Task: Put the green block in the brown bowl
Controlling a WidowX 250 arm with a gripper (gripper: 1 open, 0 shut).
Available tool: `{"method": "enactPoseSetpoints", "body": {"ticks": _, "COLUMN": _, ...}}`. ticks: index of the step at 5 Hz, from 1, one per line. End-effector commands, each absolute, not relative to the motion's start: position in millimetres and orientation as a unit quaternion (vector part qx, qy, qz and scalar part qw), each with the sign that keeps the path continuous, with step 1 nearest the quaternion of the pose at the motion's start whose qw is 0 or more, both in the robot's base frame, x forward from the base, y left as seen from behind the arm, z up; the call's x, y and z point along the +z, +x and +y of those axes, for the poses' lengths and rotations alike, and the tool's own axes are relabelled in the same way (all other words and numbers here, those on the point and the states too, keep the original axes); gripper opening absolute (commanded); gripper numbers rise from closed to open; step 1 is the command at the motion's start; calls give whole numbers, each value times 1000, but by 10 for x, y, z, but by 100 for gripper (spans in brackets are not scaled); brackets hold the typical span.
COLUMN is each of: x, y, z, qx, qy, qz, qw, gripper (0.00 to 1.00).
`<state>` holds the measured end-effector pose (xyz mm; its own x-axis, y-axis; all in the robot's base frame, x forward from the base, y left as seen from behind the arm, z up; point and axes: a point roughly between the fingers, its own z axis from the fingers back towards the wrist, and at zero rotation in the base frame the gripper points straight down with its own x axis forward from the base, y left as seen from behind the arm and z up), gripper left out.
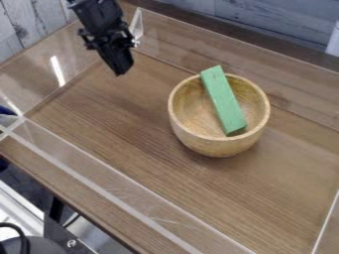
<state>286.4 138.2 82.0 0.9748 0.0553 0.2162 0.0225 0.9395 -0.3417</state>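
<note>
The green block (223,99) is a long bright green bar lying inside the brown bowl (195,129), one end leaning up on the far rim. The bowl stands on the wooden table right of centre. My black gripper (121,67) hangs above the table at the upper left, well apart from the bowl. Its fingers are pressed together and hold nothing.
Clear plastic walls (79,159) edge the wooden tabletop on the front and left. A pale wood-plank wall runs along the back.
</note>
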Motion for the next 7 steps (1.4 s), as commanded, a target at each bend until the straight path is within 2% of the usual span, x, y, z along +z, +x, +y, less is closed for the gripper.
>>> {"method": "enactPoseSetpoints", "body": {"ticks": 1, "x": 1140, "y": 2973, "z": 1175, "qx": -31, "qy": -171, "qz": -146, "qw": 974, "gripper": 0}}
{"method": "enactPoseSetpoints", "body": {"ticks": 2, "x": 1201, "y": 3018, "z": 914, "qx": -58, "qy": -192, "qz": -146, "qw": 969, "gripper": 0}}
{"method": "enactPoseSetpoints", "body": {"ticks": 4, "x": 1214, "y": 3152, "z": 78, "qx": -94, "qy": -207, "qz": -96, "qw": 969, "gripper": 0}}
{"method": "enactPoseSetpoints", "body": {"ticks": 6, "x": 1077, "y": 3157, "z": -443, "qx": -88, "qy": -176, "qz": -62, "qw": 978, "gripper": 0}}
{"method": "enactPoseSetpoints", "body": {"ticks": 7, "x": 1025, "y": 3118, "z": -474, "qx": -79, "qy": -160, "qz": -44, "qw": 983, "gripper": 0}}
